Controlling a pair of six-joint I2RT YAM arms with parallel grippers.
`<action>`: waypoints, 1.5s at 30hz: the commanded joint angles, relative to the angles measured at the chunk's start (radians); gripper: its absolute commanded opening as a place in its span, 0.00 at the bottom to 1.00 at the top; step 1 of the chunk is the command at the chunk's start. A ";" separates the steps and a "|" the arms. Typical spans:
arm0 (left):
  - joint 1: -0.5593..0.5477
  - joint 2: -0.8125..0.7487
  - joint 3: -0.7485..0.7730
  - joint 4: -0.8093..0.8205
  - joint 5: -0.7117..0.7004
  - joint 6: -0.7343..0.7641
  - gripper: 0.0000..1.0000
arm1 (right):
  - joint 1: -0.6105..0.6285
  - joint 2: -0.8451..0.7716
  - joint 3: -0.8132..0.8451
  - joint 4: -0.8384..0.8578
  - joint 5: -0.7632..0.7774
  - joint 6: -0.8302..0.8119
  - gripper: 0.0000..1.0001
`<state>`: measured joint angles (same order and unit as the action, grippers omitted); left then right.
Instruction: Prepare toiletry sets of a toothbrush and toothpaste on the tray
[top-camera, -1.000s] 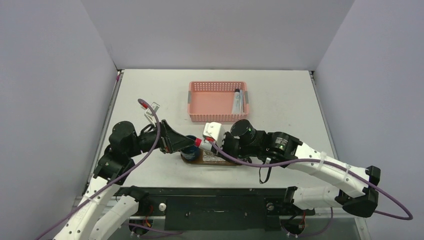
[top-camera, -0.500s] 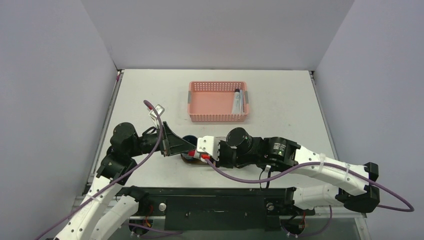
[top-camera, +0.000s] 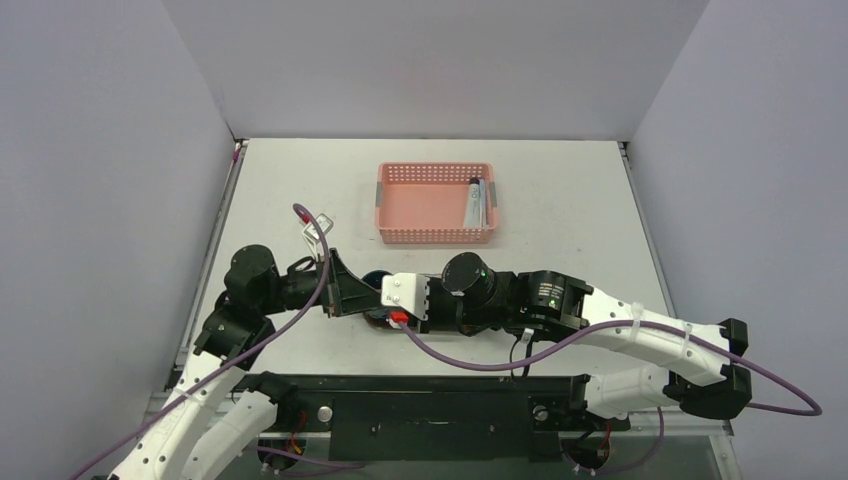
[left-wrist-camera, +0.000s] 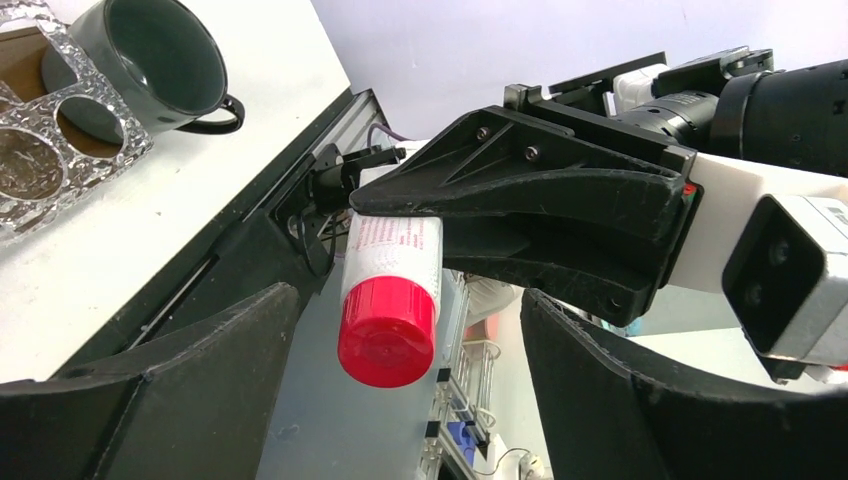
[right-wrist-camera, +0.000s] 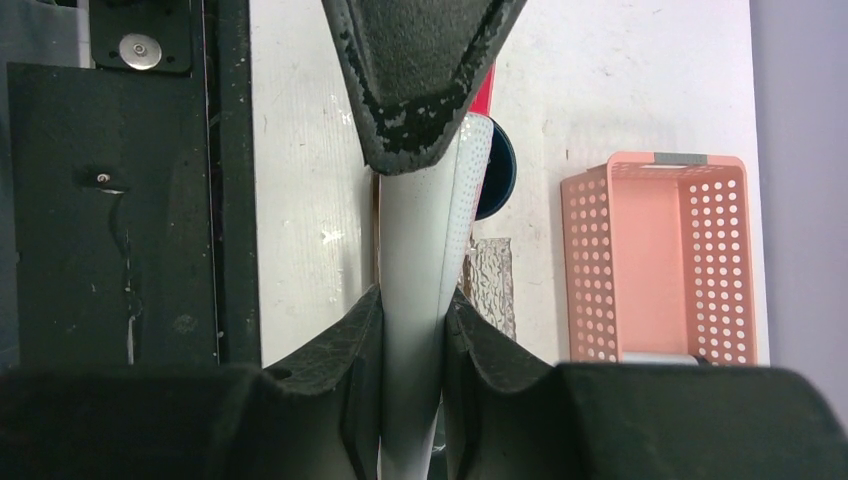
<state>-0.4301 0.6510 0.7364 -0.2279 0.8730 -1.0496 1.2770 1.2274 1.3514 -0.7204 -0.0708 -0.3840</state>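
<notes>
Left wrist view has the toothpaste tube (left-wrist-camera: 392, 262) pinched in the right gripper (right-wrist-camera: 412, 325) above the table's (top-camera: 560, 200) near edge, its red cap (left-wrist-camera: 388, 340) between the left gripper's (left-wrist-camera: 405, 300) spread jaws, so a clamp on that round cap alone might slip and drop it.
</notes>
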 joint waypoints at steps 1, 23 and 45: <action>0.004 0.001 0.005 -0.002 0.022 0.036 0.78 | 0.013 0.007 0.053 0.043 0.048 -0.029 0.12; 0.003 0.030 -0.007 0.044 0.038 0.027 0.41 | 0.029 0.020 0.036 0.058 0.066 -0.042 0.12; 0.002 0.015 -0.121 0.347 0.032 -0.164 0.00 | -0.012 -0.085 -0.072 0.112 0.049 0.040 0.46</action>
<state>-0.4294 0.6834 0.6228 -0.0467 0.9054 -1.1549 1.2926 1.2312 1.3300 -0.6842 0.0109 -0.3828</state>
